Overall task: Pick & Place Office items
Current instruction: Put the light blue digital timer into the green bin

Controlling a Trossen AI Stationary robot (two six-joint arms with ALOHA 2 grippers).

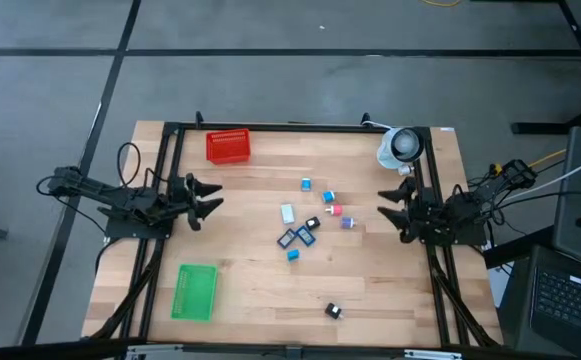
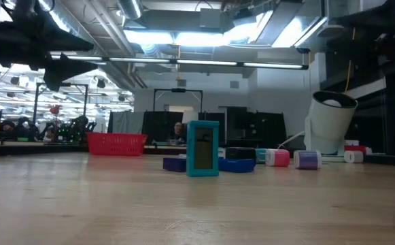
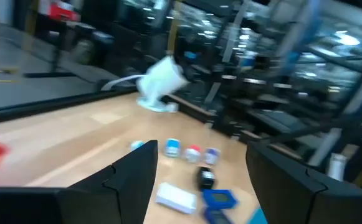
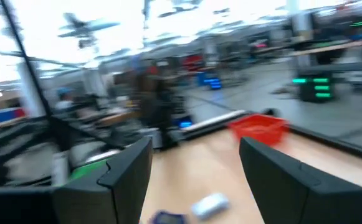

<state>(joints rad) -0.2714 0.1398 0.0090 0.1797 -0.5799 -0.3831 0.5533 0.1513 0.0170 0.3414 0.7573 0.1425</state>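
Several tiny office items lie scattered mid-table: a blue piece [image 1: 307,184], a pink one [image 1: 336,210], a purple one [image 1: 348,223], a pale grey-white block [image 1: 288,213], blue-framed pieces [image 1: 297,237] and a black one [image 1: 333,311] near the front edge. My left gripper [image 1: 210,196] hovers open over the table's left side, fingers pointing right at the items. My right gripper [image 1: 392,205] hovers open at the right side, pointing left. In the left wrist view the pale block [image 3: 176,198] and a blue piece [image 3: 220,199] lie just ahead of the fingers.
A red mesh basket [image 1: 228,146] stands at the far left of the table, and a flat green tray [image 1: 195,292] lies at the near left. A white desk device [image 1: 401,147] sits at the far right corner. Bare wood lies between the items and both grippers.
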